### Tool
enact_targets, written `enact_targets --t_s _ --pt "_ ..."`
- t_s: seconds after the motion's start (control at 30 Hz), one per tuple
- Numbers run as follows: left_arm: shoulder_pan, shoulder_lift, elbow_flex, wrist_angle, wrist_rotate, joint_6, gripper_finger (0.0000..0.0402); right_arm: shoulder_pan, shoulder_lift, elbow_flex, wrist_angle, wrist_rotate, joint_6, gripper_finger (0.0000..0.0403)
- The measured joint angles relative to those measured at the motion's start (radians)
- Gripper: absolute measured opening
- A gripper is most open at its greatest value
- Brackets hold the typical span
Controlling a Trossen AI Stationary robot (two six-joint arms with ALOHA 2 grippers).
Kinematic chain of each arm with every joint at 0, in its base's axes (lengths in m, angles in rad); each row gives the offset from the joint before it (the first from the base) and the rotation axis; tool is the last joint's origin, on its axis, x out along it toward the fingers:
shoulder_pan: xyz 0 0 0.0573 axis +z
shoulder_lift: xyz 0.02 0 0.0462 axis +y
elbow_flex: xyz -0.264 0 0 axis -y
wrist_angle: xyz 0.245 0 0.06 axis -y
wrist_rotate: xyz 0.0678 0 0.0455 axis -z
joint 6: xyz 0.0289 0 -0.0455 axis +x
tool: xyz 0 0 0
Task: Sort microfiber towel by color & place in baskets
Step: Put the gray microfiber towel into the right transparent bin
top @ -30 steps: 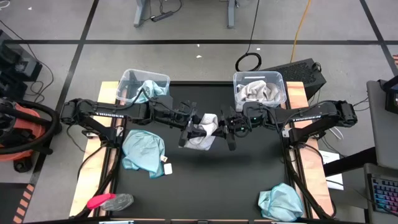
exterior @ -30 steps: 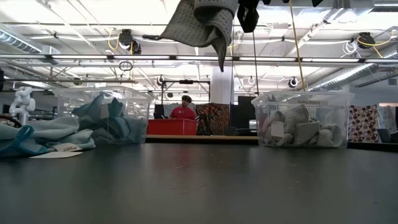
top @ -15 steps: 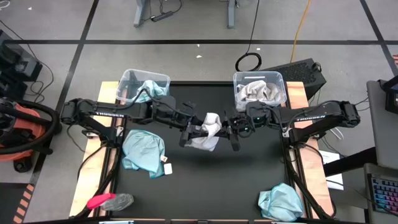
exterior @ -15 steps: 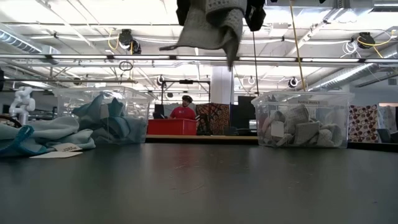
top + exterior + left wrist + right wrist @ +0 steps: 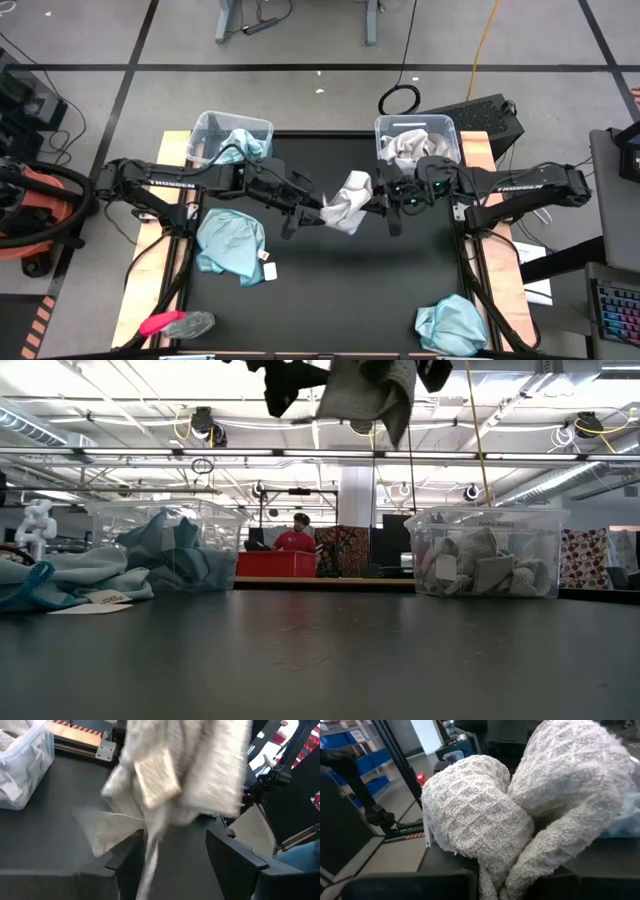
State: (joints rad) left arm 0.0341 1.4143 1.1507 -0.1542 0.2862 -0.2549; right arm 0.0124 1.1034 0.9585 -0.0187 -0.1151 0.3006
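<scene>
A pale grey-white microfiber towel (image 5: pixel 348 200) hangs bunched high over the table's middle, with my right gripper (image 5: pixel 374 205) shut on it from the right. My left gripper (image 5: pixel 310 212) stands open just left of the towel; a thin tail of the towel (image 5: pixel 148 862) hangs between its fingers. One clear basket (image 5: pixel 205 130) at the far left holds a teal towel (image 5: pixel 243 142). The other basket (image 5: pixel 385 130) at the far right holds grey-white towels (image 5: pixel 415 148). Two more teal towels lie on the table, one at the left (image 5: pixel 230 243) and one at the near right (image 5: pixel 452 322). My right gripper holds a bunched fold of the towel (image 5: pixel 496 865) between its two fingers, coming about level from the table's right. The bunched cloth hides the fingertips. The towel is lifted clear of the table and droops in several layers. My left gripper: I cannot tell whether its fingers touch the tail.
A small pink-and-grey object (image 5: pixel 175 323) lies at the table's near left corner. The dark tabletop (image 5: pixel 340 290) lies bare between the two loose teal towels. A person in red (image 5: pixel 294 538) is far off in the room behind.
My right gripper has drawn back toward the table's right edge and risen a little, carrying the towel with it. The towel has gathered into a tighter bunch by that gripper and has drawn away from my left gripper, which has tipped downward.
</scene>
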Motion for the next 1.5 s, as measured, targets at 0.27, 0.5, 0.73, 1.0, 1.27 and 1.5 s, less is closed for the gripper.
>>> enact_targets --t_s 0.27,0.5,0.73,1.0,1.27,1.5 --pt "0.0 -0.011 0.0 -0.098 0.0 0.003 0.0216 0.0 -0.08 0.0 -0.086 0.041 -0.007 0.0049" --pt "0.0 -0.011 0.001 -0.159 -0.001 0.002 0.0216 0.0 -0.153 0.0 -0.173 0.094 -0.01 0.0049" --pt "0.0 -0.011 0.001 -0.222 -0.033 0.001 0.0216 0.0 -0.233 0.0 -0.261 0.17 -0.02 0.0049" --pt "0.006 -0.011 0.002 -0.285 -0.06 0.001 0.0216 0.0 -0.305 0.0 -0.328 0.261 -0.035 0.0049" --pt "0.025 -0.011 0.003 -0.353 -0.134 -0.002 0.0216 0.0 -0.347 0.0 -0.378 0.375 -0.058 0.0049" --pt "0.027 -0.011 0.003 -0.369 -0.146 -0.002 0.0216 0.0 -0.38 0.0 -0.431 0.511 -0.067 0.0049"
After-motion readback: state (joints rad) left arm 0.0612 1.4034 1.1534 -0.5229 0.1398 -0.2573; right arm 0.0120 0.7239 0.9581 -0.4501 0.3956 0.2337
